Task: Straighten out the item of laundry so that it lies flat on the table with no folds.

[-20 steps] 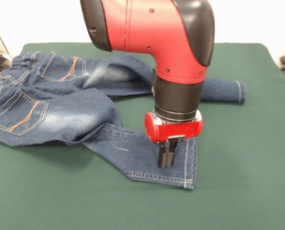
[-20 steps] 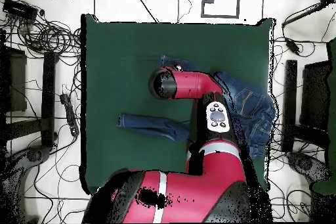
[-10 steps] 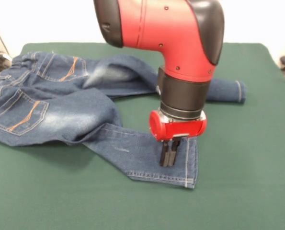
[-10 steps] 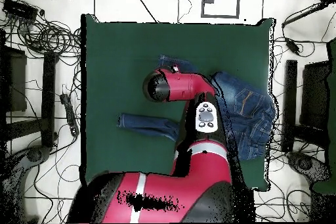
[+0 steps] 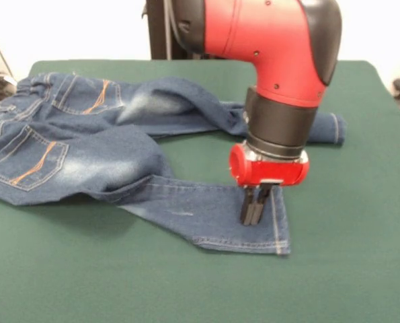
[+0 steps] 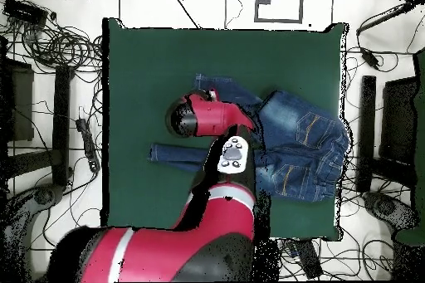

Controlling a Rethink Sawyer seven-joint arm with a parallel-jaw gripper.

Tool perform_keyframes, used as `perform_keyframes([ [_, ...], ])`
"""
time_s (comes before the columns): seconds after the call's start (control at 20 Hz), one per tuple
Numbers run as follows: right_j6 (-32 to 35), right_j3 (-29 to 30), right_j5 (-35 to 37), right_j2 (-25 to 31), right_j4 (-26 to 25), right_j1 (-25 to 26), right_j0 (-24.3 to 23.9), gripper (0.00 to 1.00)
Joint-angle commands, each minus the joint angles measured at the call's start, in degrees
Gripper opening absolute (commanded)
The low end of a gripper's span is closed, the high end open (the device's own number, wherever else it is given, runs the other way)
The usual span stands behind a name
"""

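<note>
The tool (image 5: pixel 255 214), clenched on the hem end of one leg of the jeans (image 5: pixel 85 151), stands at about five o'clock on the green felt bench (image 5: pixel 347 269). The waist and seat lie bunched toward nine o'clock at the bench's edge, and the other leg runs toward three o'clock. The pinch looks shallow: the hem could slip free, or the whole pair could slide instead of unfolding. The denim is heavy, faded whitish in patches and orange-stitched at the pockets.

Blue jeans (image 5: pixel 85 155), orange stitching; green table (image 5: pixel 347 269).
</note>
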Motion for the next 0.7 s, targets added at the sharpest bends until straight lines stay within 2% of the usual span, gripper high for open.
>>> perform_keyframes([
  [0.05, 23.2, 11.5, 2.0, 2.7, 5.1, 6.1, 5.1, 0.0],
  [0.35, 29.3, 15.1, 5.7, -0.8, 13.1, 4.5, 10.1, 0.0],
  [0.7, 33.6, 18.3, 8.4, -1.8, 18.9, 2.3, 13.2, 0.0],
])
